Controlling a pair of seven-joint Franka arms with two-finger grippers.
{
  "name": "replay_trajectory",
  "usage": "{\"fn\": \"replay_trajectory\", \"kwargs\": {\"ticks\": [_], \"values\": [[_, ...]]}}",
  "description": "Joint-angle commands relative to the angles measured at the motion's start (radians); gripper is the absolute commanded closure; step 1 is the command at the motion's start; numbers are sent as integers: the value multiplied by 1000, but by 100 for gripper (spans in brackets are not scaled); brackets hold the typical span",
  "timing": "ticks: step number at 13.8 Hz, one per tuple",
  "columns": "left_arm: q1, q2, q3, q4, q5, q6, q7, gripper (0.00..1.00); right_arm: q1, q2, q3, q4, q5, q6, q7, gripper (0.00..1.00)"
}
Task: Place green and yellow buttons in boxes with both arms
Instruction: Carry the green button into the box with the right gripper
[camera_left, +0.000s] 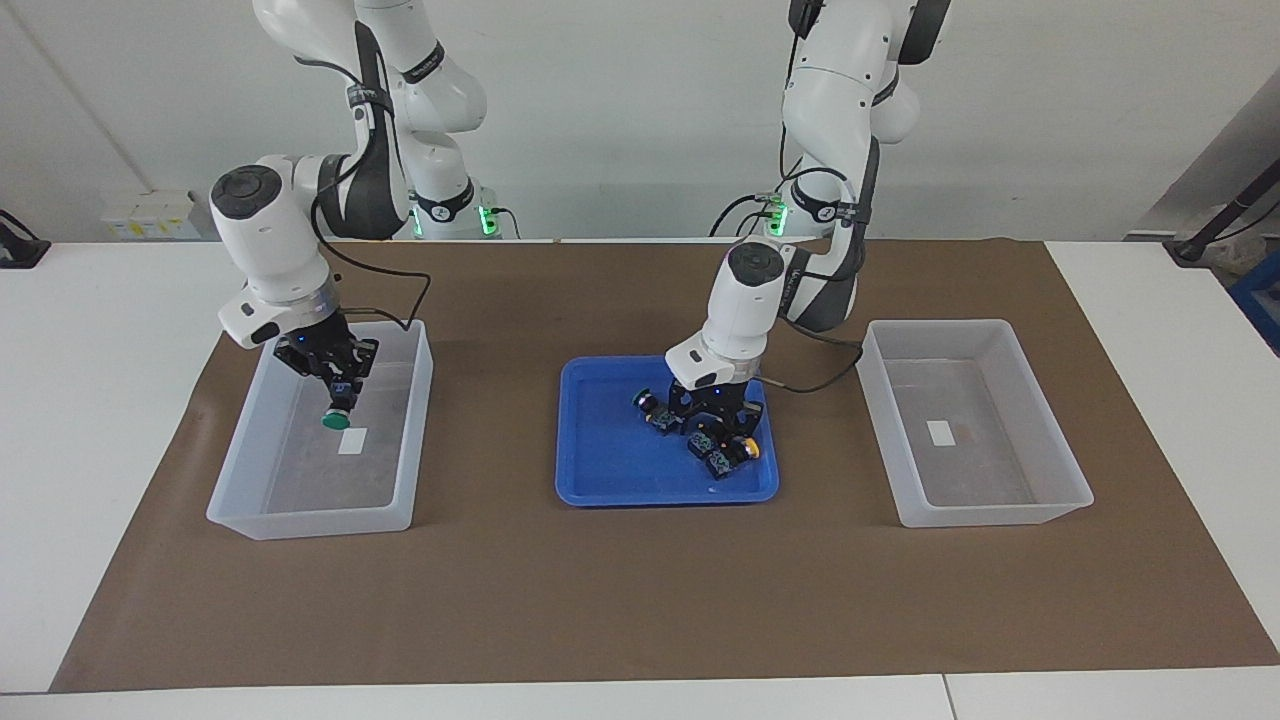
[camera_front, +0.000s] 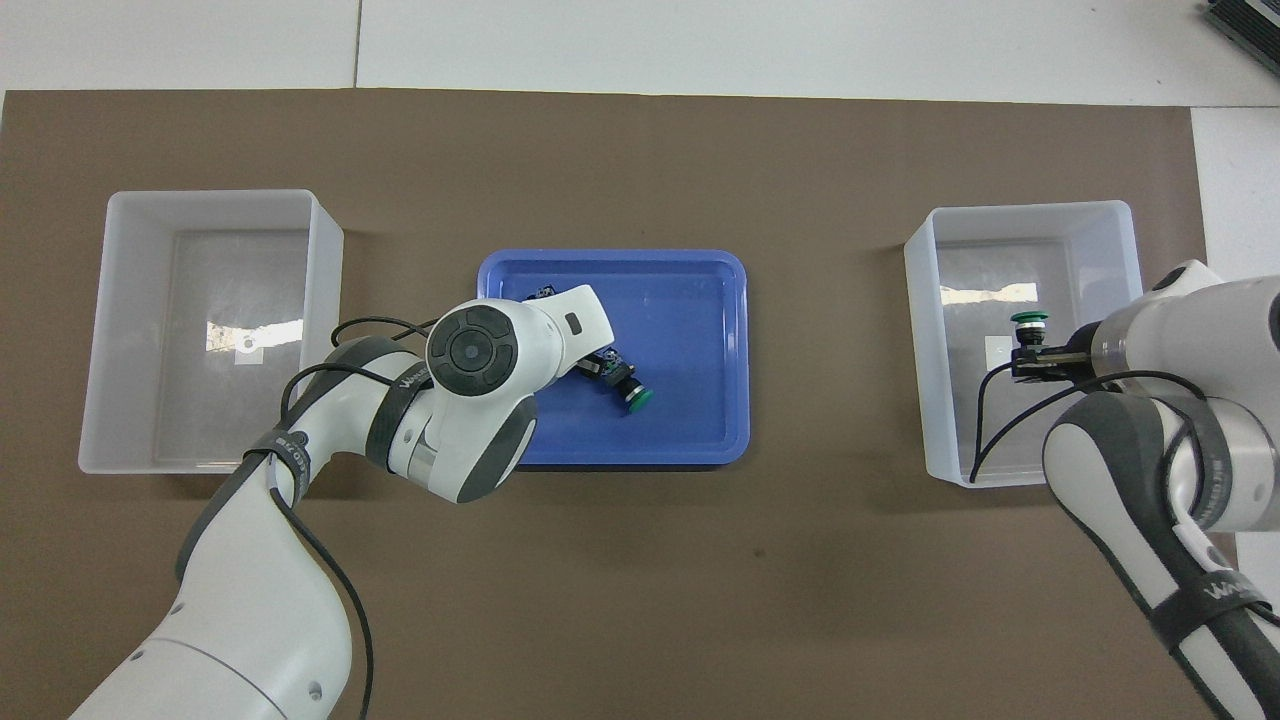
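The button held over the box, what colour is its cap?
Green; the facing view shows it best.

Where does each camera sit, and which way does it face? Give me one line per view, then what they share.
Facing view: high across the table, looking back at the robots. Both arms show from their bases down, the right gripper over one box, the left gripper low over the blue tray.
Overhead view: high above the robots' end, looking forward and steeply down. Only forearms and wrists show, entering from the bottom edge.
Shared: the blue tray, that box, the other box and the held green button, seen half a turn apart.
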Motion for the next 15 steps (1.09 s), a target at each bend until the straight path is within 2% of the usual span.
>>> {"fn": "replay_trajectory", "kwargs": {"ticks": [1,3,4,8,9,11,15], "values": [[-21,-9,18,-28,0,11,13,57,-53,52,13,-1,7,59,-64,100],[-23,-13,18,-29,0,-26,11,88,-67,87,13,-1,7,87,-66,100],[-23,-14,18,-28,0,-36,11,99,-75,98,13,-2,7,106,-68,100],[-24,-16,18,-20,0,-59,13,100,-78,104,12,1,7,116,-61,99],[-24,-16,18,-8,0,-87,11,100,-82,104,12,3,7,116,-64,94],[-23,-20,21,26,0,-133,8,100,-84,104,12,3,7,116,-66,77],[5,-89,25,97,-2,-301,12,100,-84,104,12,3,7,116,-66,73]]}}
